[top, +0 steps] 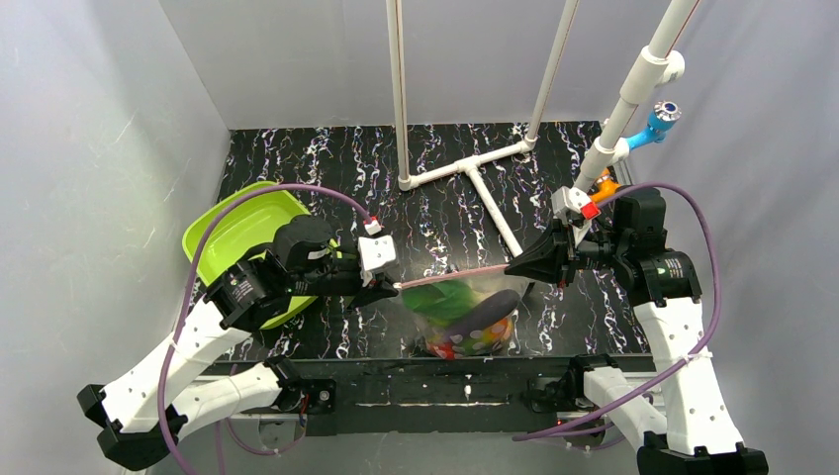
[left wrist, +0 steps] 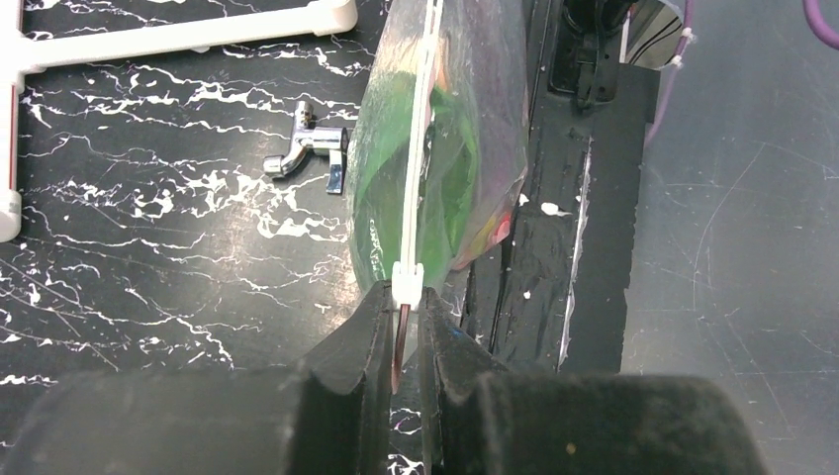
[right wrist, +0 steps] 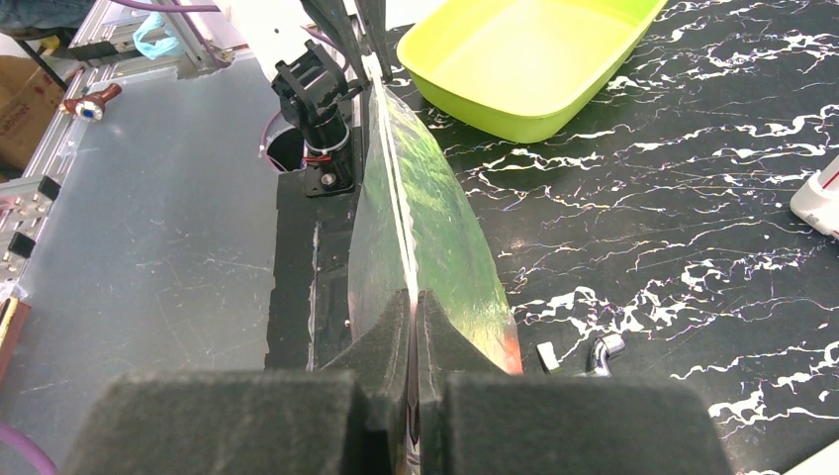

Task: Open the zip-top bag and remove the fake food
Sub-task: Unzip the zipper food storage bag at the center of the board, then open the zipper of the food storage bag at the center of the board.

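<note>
Bag axis: the zip-top bag (top: 465,309) has its zip strip (top: 455,276) running left to right, mouth upward, with the pouch hanging below.
Bag place: near middle of the tabletop (top: 297,158), strung between both hands.
Left hand (top: 394,286): pinched tight on the strip's left end.
Right hand (top: 516,267): pinched tight on the right end.
Count: one bag, one lime tray (top: 237,233) at left, one metal fitting (left wrist: 307,150); the fake food (top: 473,332) is too bunched to count.
Look: clear crinkly plastic with a pinkish strip; green, purple, yellow and red shapes show inside.
</note>
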### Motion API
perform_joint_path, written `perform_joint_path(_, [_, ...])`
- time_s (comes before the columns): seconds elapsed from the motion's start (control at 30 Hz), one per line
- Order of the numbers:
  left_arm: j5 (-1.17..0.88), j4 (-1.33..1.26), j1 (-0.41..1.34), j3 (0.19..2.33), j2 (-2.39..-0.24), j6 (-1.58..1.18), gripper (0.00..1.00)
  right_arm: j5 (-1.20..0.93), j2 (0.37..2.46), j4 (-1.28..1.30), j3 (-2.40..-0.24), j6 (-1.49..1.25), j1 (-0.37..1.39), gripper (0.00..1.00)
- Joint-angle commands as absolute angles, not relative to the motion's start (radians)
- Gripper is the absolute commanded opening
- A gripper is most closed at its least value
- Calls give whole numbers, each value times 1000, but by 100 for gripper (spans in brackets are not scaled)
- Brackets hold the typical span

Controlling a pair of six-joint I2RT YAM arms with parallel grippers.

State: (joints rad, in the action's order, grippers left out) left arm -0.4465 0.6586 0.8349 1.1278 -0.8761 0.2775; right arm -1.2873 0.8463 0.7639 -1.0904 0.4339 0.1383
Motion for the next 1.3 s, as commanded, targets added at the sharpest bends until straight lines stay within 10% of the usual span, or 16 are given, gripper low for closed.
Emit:
perform_joint_path(0.0, [-373,783,827,1149,-851,303,0,-1305,843,749,-1141,446,121,1])
perform_joint_path(0.73, [-294,816,828,1145,-839,279,0,-1288,850,744,-1145,445,123,1])
perform_joint_path(1.1, [-512,597,828,1185,-828,55,96,-1284,851,745,-1138,449,132,1])
perform_joint_path(1.27, [-505,498,827,1235,-844,-27,98,-1284,851,760,-1138,471,141,1])
